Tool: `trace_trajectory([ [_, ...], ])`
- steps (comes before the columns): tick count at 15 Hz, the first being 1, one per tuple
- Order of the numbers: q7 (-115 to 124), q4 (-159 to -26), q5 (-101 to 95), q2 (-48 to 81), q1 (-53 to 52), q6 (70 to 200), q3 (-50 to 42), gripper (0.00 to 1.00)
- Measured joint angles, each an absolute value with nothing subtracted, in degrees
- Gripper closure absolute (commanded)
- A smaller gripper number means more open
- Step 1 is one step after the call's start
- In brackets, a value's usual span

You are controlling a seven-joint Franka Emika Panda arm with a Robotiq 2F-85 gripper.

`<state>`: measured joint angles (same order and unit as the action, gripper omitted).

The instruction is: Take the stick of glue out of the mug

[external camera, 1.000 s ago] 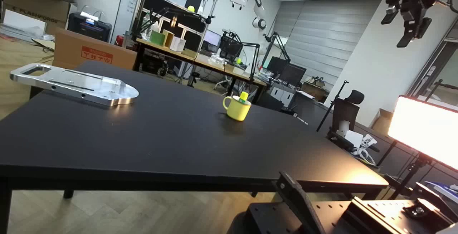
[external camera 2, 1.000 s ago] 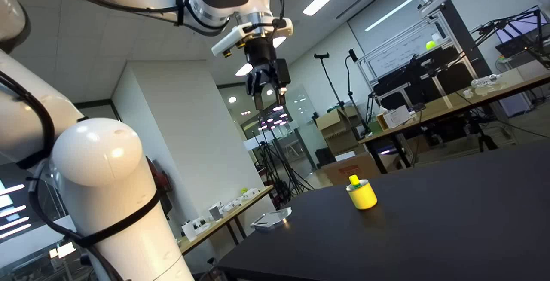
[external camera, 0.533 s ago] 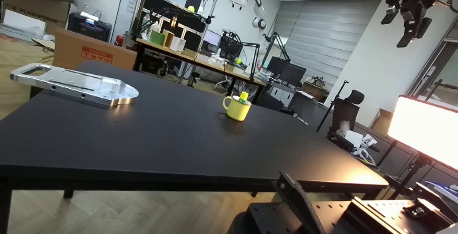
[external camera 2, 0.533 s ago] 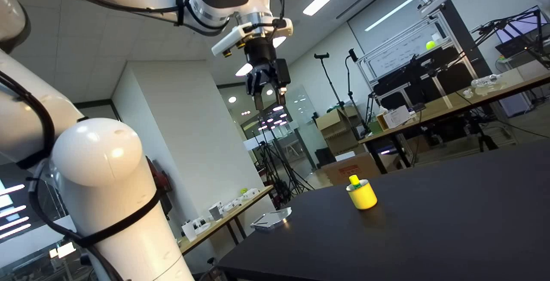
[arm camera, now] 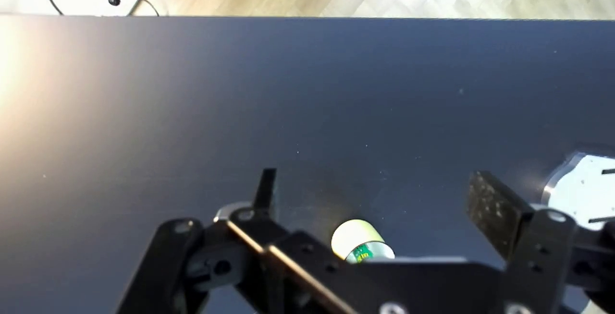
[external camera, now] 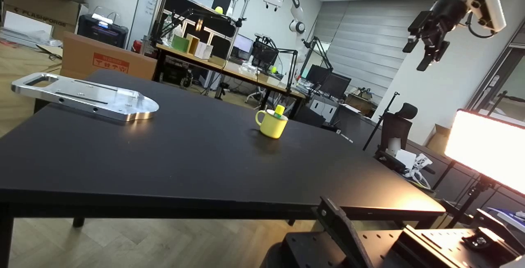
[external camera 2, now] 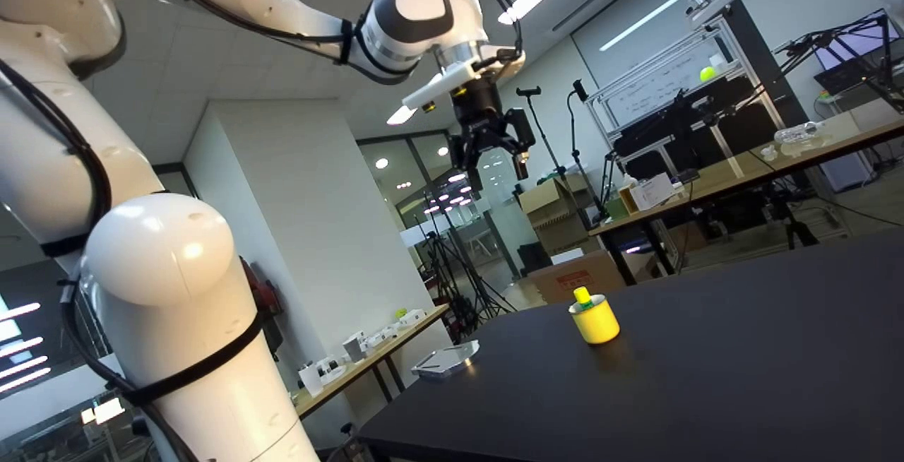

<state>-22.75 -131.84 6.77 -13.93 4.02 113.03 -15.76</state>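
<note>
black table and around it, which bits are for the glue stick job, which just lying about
For the job:
slim yellow-green glue stick
bright yellow handled mug
black two-fingered hand, open

Just lying about:
flat silver metal plate
red-labelled brown cardboard box

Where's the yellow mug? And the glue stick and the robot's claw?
Yellow mug (external camera: 272,126): in an exterior view, on its side wall.
Glue stick (external camera 2: 583,296): in an exterior view, on its yellow top.
Claw (external camera 2: 498,181): in an exterior view, midway between its fingertips.

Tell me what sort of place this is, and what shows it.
Probably a robotics lab: a second white robot arm in the background, a large bright panel light, and computer monitors.
</note>
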Motion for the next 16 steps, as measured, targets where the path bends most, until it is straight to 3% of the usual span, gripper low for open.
trace_trajectory([
  [8,-27.9,-113.6,1.6,7.8,1.8,120.9,-5.6,0.00],
  [16,-28.0,-113.0,1.5,8.8,2.8,120.9,-4.6,0.00],
])
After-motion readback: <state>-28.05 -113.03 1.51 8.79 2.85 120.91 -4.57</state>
